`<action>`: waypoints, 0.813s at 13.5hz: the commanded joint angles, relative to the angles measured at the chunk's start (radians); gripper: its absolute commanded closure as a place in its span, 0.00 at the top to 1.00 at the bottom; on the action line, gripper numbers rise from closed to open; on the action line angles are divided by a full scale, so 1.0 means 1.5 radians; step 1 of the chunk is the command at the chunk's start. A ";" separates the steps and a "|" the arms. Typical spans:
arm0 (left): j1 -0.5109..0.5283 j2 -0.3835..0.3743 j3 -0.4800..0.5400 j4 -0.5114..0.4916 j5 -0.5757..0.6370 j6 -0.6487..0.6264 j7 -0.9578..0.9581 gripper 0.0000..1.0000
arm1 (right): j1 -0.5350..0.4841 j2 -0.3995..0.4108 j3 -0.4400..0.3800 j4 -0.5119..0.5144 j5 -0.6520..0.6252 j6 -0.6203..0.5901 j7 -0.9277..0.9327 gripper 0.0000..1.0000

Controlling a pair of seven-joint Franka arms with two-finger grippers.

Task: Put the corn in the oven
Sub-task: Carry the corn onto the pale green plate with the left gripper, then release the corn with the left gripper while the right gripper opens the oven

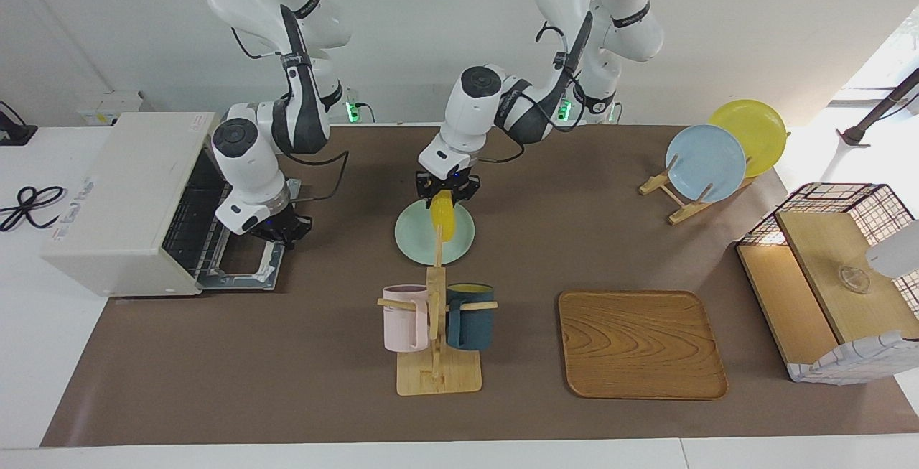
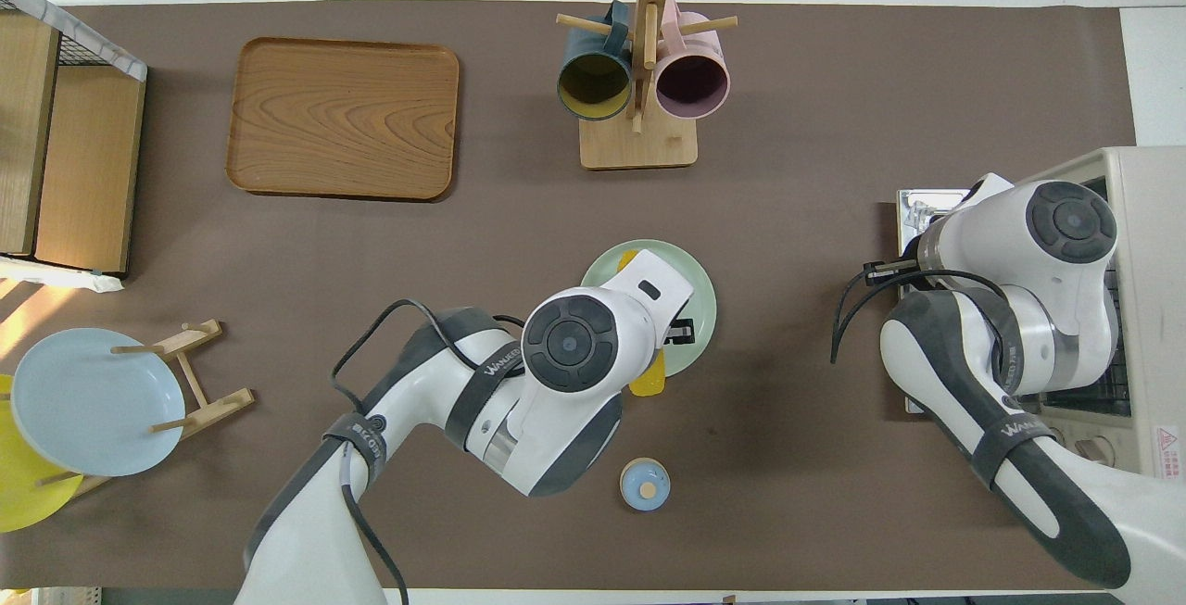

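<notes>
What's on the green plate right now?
The corn lies over the green plate, with the left gripper shut on it. The gripper and arm cover much of the plate from overhead; nothing else shows on it.

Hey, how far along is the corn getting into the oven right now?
Done: the oven door is down, with the right gripper over it. In hand: the left gripper is shut on the corn over the green plate. Left: carrying the corn across and setting it on the oven's rack.

The left arm (image 2: 565, 373) hides most of the corn (image 2: 647, 381).
</notes>
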 commanded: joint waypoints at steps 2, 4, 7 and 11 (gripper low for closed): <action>-0.022 0.025 0.015 0.001 -0.009 0.039 -0.007 0.00 | 0.023 -0.005 -0.010 -0.009 0.015 0.015 0.032 0.00; -0.021 0.025 0.015 0.002 -0.009 0.041 -0.007 0.00 | 0.061 -0.001 -0.010 0.007 0.015 0.014 0.080 0.00; -0.010 0.026 0.016 0.002 -0.005 0.038 0.001 0.11 | 0.094 -0.001 -0.009 0.078 0.015 -0.079 0.099 0.11; 0.024 0.047 0.018 0.045 -0.003 0.035 0.007 0.19 | 0.106 -0.061 -0.002 0.207 0.043 -0.305 0.099 0.66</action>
